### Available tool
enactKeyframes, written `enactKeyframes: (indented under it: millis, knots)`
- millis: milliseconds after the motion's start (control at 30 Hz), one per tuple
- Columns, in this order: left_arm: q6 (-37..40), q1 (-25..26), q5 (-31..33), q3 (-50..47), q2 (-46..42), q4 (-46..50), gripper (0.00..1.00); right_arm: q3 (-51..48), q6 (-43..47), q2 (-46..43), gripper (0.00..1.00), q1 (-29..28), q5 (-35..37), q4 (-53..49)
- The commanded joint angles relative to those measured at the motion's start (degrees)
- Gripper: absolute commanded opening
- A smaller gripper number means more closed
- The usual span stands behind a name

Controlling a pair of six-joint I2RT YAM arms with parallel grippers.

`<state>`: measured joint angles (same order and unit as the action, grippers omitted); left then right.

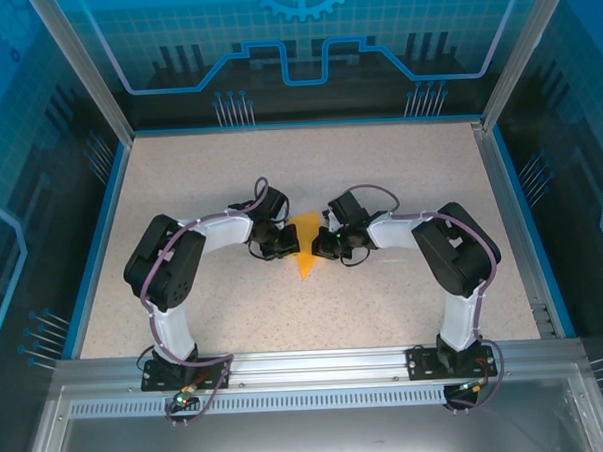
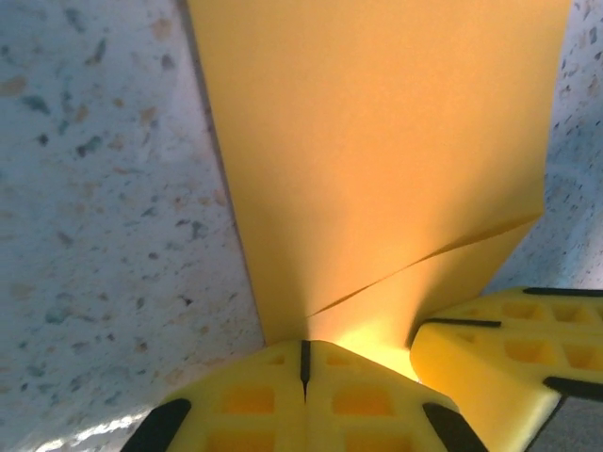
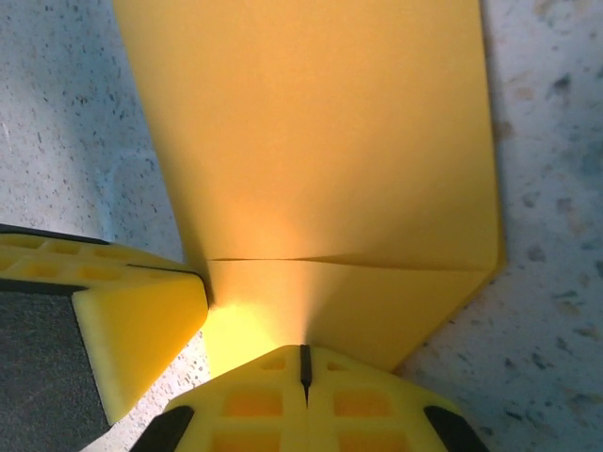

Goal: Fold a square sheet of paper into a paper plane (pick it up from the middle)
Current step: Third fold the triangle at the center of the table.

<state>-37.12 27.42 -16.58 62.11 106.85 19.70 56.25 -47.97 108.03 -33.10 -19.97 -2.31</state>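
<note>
Starting at the left gripper (image 2: 304, 363): pressed flat together, only a thin dark seam at the tips, nosed right up to the edge of the paper (image 2: 377, 141). Can't tell whether pinching the sheet or merely bearing down on it. Crowding in at lower right, the right arm's finger (image 2: 499, 363), touching the same edge.

Over to the right gripper (image 3: 304, 367): likewise clamped together, tips at the opposite edge of the paper (image 3: 320, 141), grip just as hard to call. Jutting in from the left, the left arm's finger (image 3: 132, 325).

Pulling out to the overhead view: nose to nose at mid-table, with the paper (image 1: 304, 248) wedged between, folded to a point aimed at the near edge. Underneath, speckled table (image 1: 399, 162), edged by a blue rim (image 1: 102, 235).

Hard to read from above: both flanks of the paper covered by the grippers. From the wrists, far end cut off at the top of the frame, with one crease across the sheet.
</note>
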Motion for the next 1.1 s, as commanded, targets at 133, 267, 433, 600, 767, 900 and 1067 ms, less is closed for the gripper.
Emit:
enactKeyframes:
  millis: [133, 267, 433, 600, 767, 900, 1067]
  knots:
    - [-0.5, 0.9, 0.1, -3.3, -10.2, 0.4, 0.15, -2.6, -4.0, 1.5, 0.01, -1.4, -1.7, 1.3]
    - [-3.2, 1.3, -1.1, -9.0, -14.2, -3.1, 0.15, -3.2, -7.9, 1.7, 0.01, -3.1, -1.5, 3.2]
    - [-7.0, 3.2, -4.2, -14.2, -16.4, -7.8, 0.11, -3.2, -10.5, 1.9, 0.01, -4.3, -1.2, 4.4]
    - [-8.2, 3.9, -5.0, -16.6, -15.0, -9.4, 0.06, -2.9, -10.3, 2.2, 0.01, -4.4, -1.0, 3.9]
    - [-8.3, 4.6, -6.3, -16.8, -12.4, -10.2, 0.04, -2.6, -9.8, 2.5, 0.01, -4.4, -1.3, 3.8]
    - [-7.7, 4.5, -4.1, -16.8, -10.9, -8.6, 0.03, -2.6, -8.8, 1.8, 0.01, -4.4, -1.6, 4.1]
    - [-7.3, 4.6, -1.7, -17.2, -9.4, -7.1, 0.02, -2.4, -3.6, -1.1, 0.02, -4.6, -2.3, 4.5]
